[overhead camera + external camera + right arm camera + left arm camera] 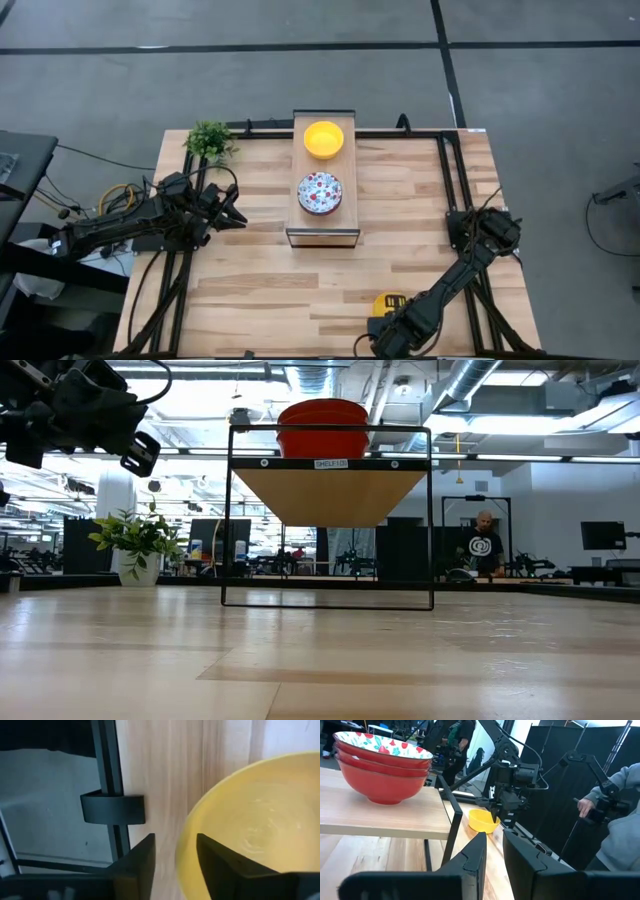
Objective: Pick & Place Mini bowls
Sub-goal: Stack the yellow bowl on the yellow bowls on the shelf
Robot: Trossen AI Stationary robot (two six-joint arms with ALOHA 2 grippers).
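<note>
Yellow mini bowl (pixel 250 830) rim between right gripper (pixel 175 865) fingers, narrowly parted.

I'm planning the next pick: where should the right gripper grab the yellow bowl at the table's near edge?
Probably the rim, from above. The yellow bowl sits upright, mouth open, and the right gripper already has its open fingers straddling the thin wall, one inside, one outside.
</note>
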